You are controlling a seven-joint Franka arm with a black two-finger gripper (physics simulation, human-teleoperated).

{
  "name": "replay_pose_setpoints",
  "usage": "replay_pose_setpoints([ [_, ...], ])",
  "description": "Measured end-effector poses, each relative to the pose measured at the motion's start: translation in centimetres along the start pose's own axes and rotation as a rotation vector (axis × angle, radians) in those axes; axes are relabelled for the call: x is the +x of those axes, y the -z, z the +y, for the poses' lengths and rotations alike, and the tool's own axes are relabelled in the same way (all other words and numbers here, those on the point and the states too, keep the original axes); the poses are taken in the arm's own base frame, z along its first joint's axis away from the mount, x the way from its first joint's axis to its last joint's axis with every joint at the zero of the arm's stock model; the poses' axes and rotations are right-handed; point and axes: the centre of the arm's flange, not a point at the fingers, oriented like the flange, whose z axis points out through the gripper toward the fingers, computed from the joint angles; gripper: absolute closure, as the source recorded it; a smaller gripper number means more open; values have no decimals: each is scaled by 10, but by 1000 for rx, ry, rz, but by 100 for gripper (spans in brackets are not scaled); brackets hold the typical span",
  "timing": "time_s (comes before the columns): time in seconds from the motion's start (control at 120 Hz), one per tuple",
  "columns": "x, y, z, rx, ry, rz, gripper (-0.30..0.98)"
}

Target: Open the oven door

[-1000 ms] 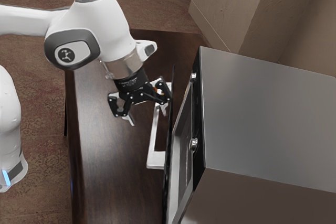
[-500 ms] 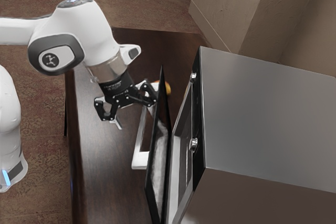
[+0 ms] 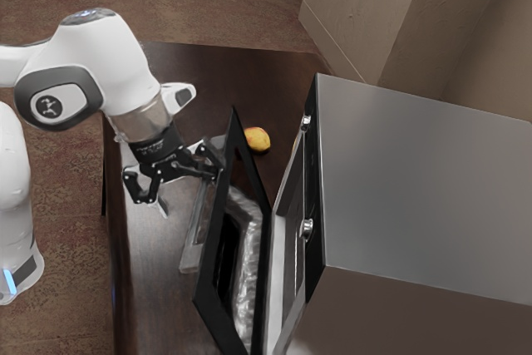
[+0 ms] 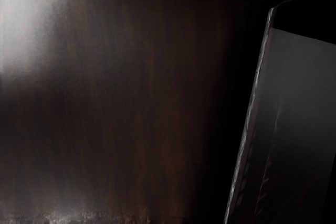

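Oven door (image 3: pixel 210 268): partly open, tilted outward from the front of the oven (image 3: pixel 424 189), top edge leaning toward the arm (image 3: pixel 106 68). On its outer face, a pale, bar-like handle (image 3: pixel 190 255). Just at the handle's far end, close against the door's top edge, the black gripper (image 3: pixel 176 174), fingers spread well apart. One finger at the handle and door edge, the other out in free space; no pinch on anything visible. Contact too hidden to confirm.

Probably midway through the pull, with more downward swing to come. Main risk: a slip of that single finger off the handle, caused by drawing straight back rather than along the door's arc. Also possible: jamming between door edge and handle, from a poor wrist angle, or a stall short of fully open.

Farther out, beside the door on the dark wooden tabletop (image 3: pixel 154 297), a yellow fruit with a reddish tinge (image 3: pixel 258 140). On the oven front, two round knobs (image 3: pixel 307 229). In the wrist view, dark wood grain beside a grey, bright-edged panel, possibly the door.
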Motion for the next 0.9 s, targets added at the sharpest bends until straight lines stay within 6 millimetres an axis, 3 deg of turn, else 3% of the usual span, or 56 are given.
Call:
replay_pose_setpoints([
  [0.308, -49, 34, -34, -62, -88, 40, 2],
  [0.4, -70, 52, -35, -88, -133, 80, 1],
  [0.483, -96, 83, -32, -121, -192, 132, 1],
  [0.567, -96, 96, -22, -99, -191, 161, 0],
  [0.633, -65, 115, 20, -44, -113, 99, 0],
  [0.792, 76, 186, 186, 66, 191, -10, 0],
  [0.842, 120, 178, 227, 147, 273, 13, 0],
  [0.9, 156, 157, 240, 240, 366, 84, 0],
])
